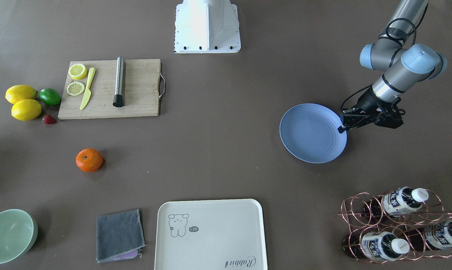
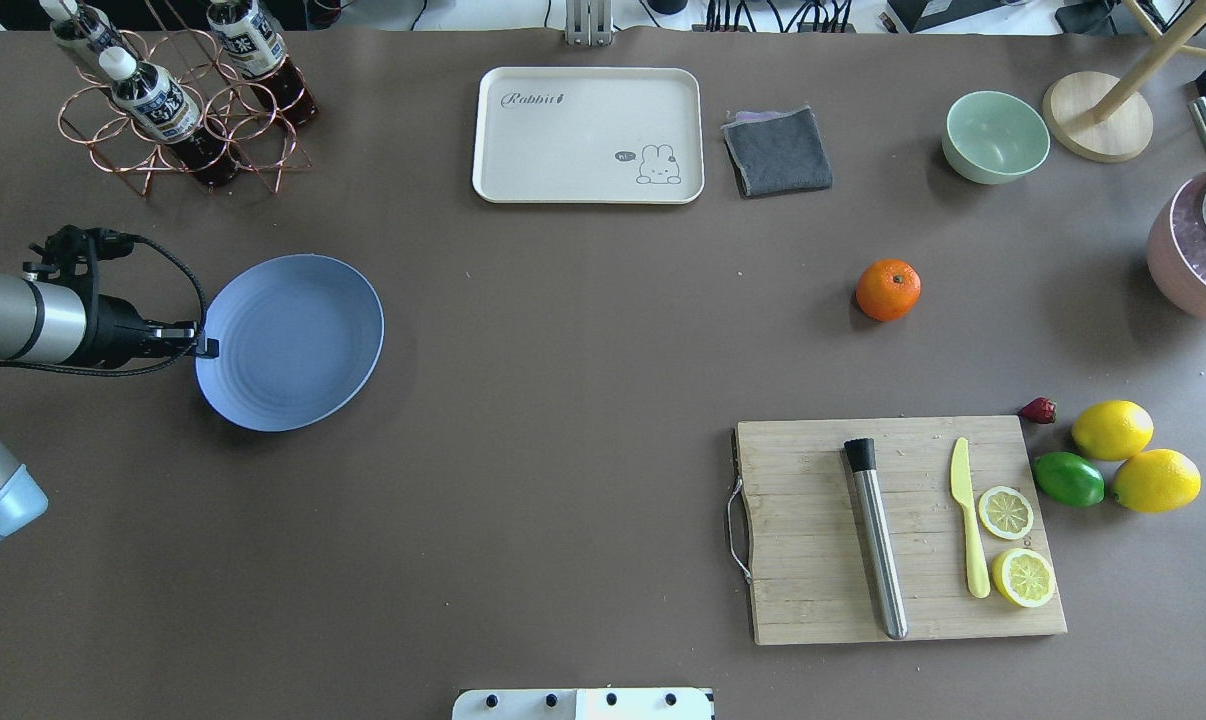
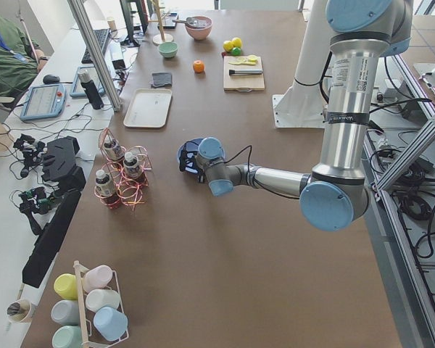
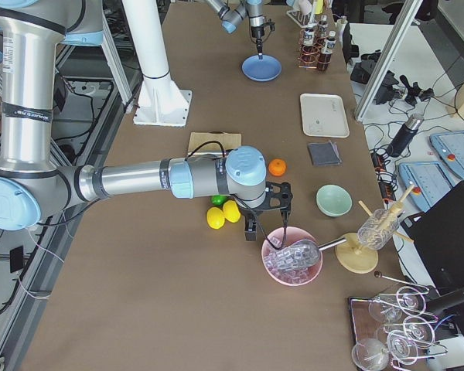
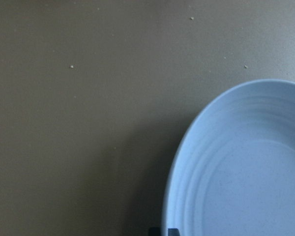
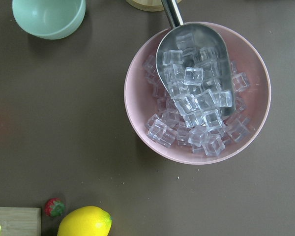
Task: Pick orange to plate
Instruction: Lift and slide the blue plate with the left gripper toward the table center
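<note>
The orange (image 1: 89,160) (image 2: 888,290) lies alone on the brown table, between the cutting board and the grey cloth. The light-blue plate (image 1: 312,133) (image 2: 293,340) rests far across the table with nothing on it. My left gripper (image 1: 341,128) (image 2: 203,347) sits at the plate's outer rim, its fingers closed on the edge. In the left wrist view the plate (image 5: 246,172) fills the lower right. My right gripper (image 4: 267,224) hovers over a pink bowl of ice, beside the orange (image 4: 277,167). It is open.
A wooden cutting board (image 2: 898,530) carries a steel tube, a yellow knife and lemon slices. Two lemons (image 2: 1133,455), a lime and a strawberry lie beside it. A cream tray (image 2: 588,135), grey cloth, green bowl (image 2: 996,136), bottle rack (image 2: 178,95) and pink ice bowl (image 6: 196,93) line the far side.
</note>
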`<control>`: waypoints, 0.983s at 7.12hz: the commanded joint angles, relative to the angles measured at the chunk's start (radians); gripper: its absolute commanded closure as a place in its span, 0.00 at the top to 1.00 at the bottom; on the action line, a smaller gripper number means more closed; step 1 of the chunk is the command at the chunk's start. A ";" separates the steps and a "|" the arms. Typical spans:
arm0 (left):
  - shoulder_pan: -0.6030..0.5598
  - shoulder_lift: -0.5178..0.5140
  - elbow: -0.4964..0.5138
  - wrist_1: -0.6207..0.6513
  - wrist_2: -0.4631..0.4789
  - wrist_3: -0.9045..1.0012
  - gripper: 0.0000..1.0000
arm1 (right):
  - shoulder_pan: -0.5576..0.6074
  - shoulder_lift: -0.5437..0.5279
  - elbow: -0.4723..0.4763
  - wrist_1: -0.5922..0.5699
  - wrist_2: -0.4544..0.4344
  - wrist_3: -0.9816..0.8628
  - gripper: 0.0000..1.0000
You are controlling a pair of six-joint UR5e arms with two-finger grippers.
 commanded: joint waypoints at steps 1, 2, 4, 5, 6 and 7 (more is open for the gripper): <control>-0.075 -0.006 -0.102 0.089 -0.146 -0.013 0.00 | -0.022 0.077 0.005 -0.029 0.000 0.049 1.00; -0.077 -0.013 -0.192 0.198 -0.149 -0.020 0.00 | -0.065 0.114 0.010 -0.029 -0.001 0.143 1.00; -0.045 -0.147 -0.241 0.318 -0.110 -0.141 0.00 | -0.204 0.211 0.008 -0.018 -0.024 0.378 1.00; 0.042 -0.204 -0.241 0.352 -0.025 -0.218 0.00 | -0.282 0.248 0.010 -0.017 -0.070 0.479 1.00; 0.137 -0.274 -0.242 0.413 0.080 -0.269 0.00 | -0.339 0.269 0.010 -0.015 -0.110 0.536 1.00; 0.200 -0.334 -0.242 0.465 0.144 -0.316 0.00 | -0.378 0.269 0.002 0.049 -0.118 0.557 1.00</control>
